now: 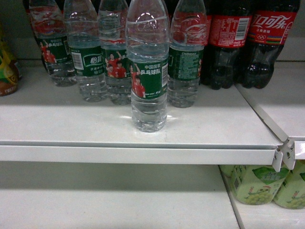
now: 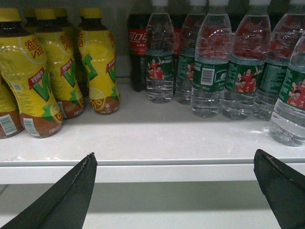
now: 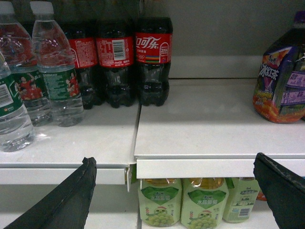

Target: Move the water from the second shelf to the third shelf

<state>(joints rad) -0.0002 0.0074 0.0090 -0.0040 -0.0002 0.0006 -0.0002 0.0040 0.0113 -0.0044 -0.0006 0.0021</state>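
Several water bottles with green labels stand in a group on the white shelf [image 1: 57, 119]. One water bottle [image 1: 148, 71] stands in front of the others, near the shelf's front edge. The left wrist view has the group at the right, with the nearest water bottle [image 2: 289, 95] at the frame's edge. My left gripper [image 2: 175, 161] hangs open in front of the shelf's lip, holding nothing. My right gripper [image 3: 174, 162] is also open and empty, before the shelf edge, with water bottles [image 3: 57, 76] up to its left. Neither gripper appears in the head view.
Dark cola bottles [image 1: 248, 43] stand right of the water. Yellow lemon-tea bottles [image 2: 43, 76] stand to its left. A purple drink bottle [image 3: 283, 81] sits on the adjoining shelf panel. Green grape-drink bottles [image 3: 181, 202] stand on the lower shelf [image 1: 95, 200].
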